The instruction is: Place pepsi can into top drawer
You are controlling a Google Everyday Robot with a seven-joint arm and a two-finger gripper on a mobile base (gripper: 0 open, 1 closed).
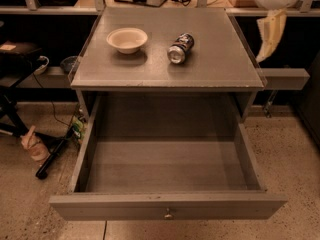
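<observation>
The pepsi can [180, 48] lies on its side on the grey cabinet top [215, 64], right of centre, its silver end facing the front. The top drawer [167, 206] below is pulled fully out, with a small knob at the centre of its front panel. Its inside holds nothing. My gripper [269, 34] hangs at the top right, above the cabinet's right edge, well to the right of the can and holding nothing. Its pale fingers point down.
A white bowl [127, 39] stands on the cabinet top left of the can. A shelf with cables runs along the back. Dark stand legs and a pinkish bag-like object [52, 154] lie on the floor at left.
</observation>
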